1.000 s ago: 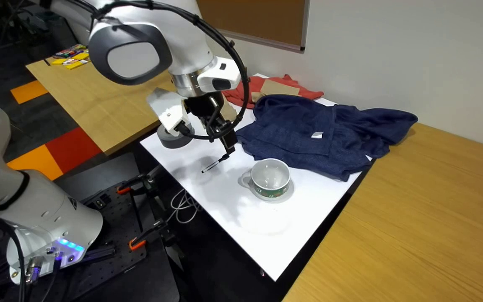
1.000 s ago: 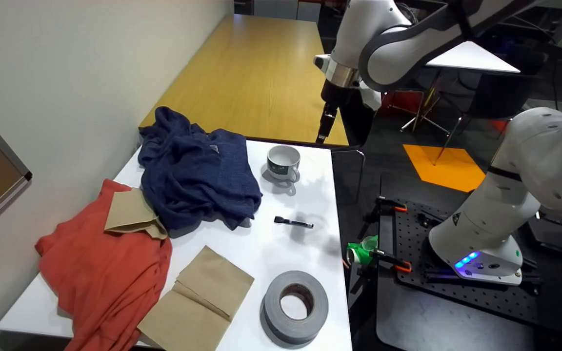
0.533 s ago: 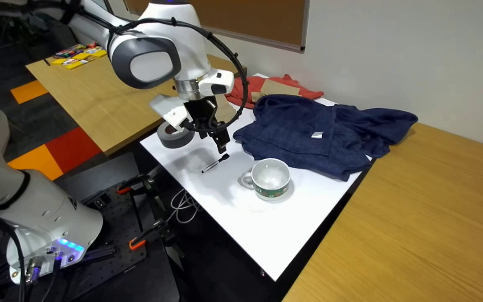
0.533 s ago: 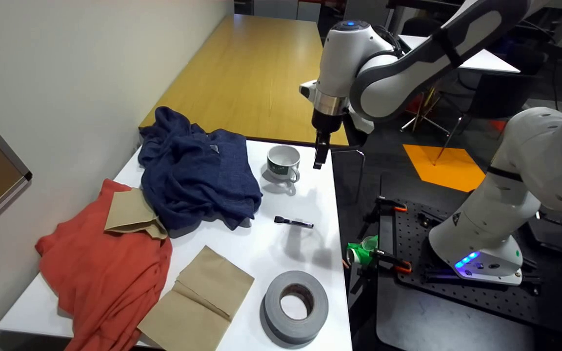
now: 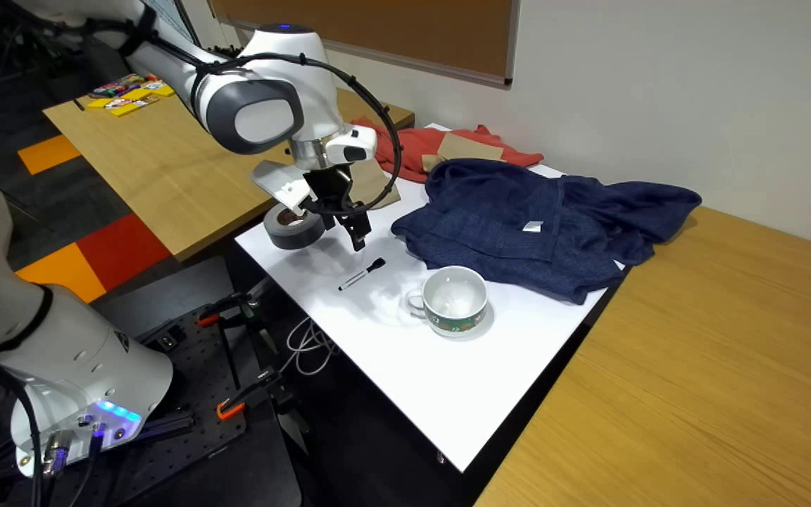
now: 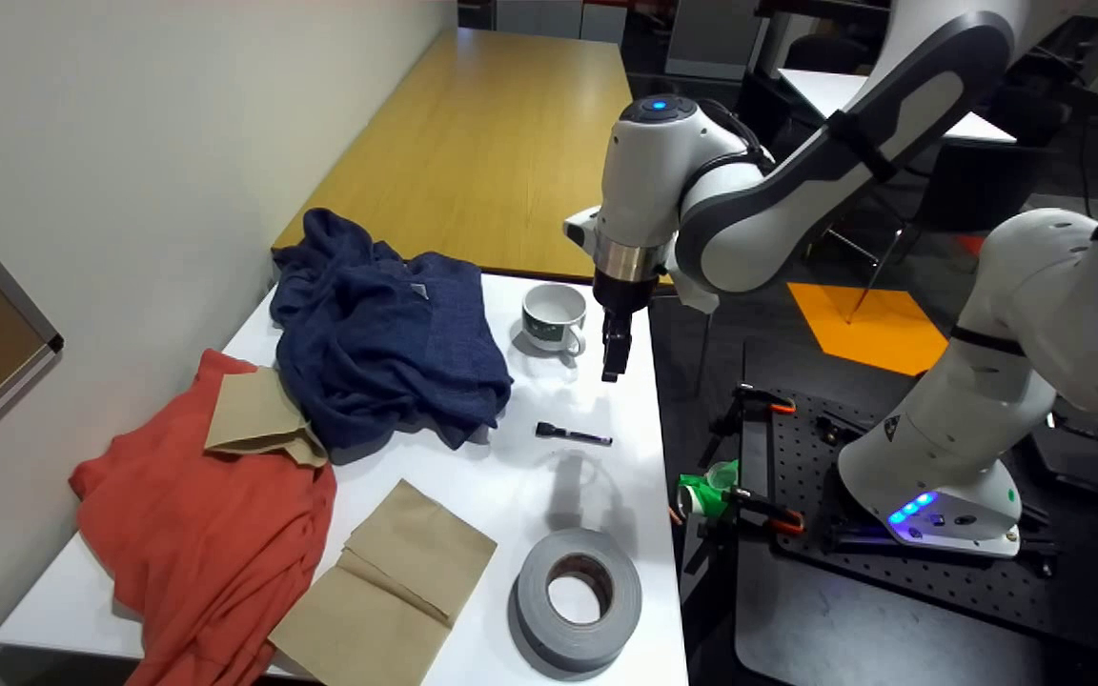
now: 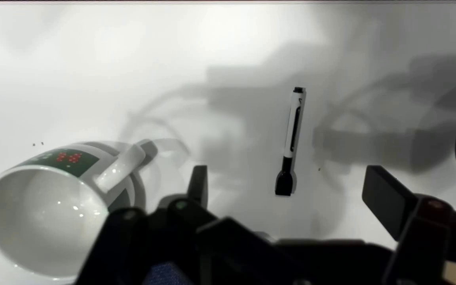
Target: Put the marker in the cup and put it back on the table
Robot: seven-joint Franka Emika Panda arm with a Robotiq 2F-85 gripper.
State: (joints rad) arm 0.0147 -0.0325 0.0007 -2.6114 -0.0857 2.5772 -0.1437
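The marker [image 5: 362,274], white-bodied with a dark cap and flared dark end, lies flat on the white table [image 5: 448,401]. It also shows in an exterior view [image 6: 575,435] and in the wrist view [image 7: 294,126]. The cup [image 5: 455,320], whitish with a green patterned band, stands upright on the table, its handle toward the marker's side. It shows in the wrist view [image 7: 46,221] at the lower left. My gripper [image 7: 286,178] is open and empty above the table. Its fingers [image 7: 388,202] stand wide apart, with the marker's flared end between them in that view, below and apart from them.
A grey tape roll [image 6: 535,619] lies on the table beyond the marker from the cup. Navy cloth [image 5: 511,218] lies beside the cup. Red cloth [image 6: 206,524] and brown paper [image 6: 373,591] lie along the wall side. A wooden tabletop [image 5: 715,366] adjoins the white table.
My gripper has come down and moved away from the cup's side toward the marker and the tape roll. The marker and the cup have not moved.
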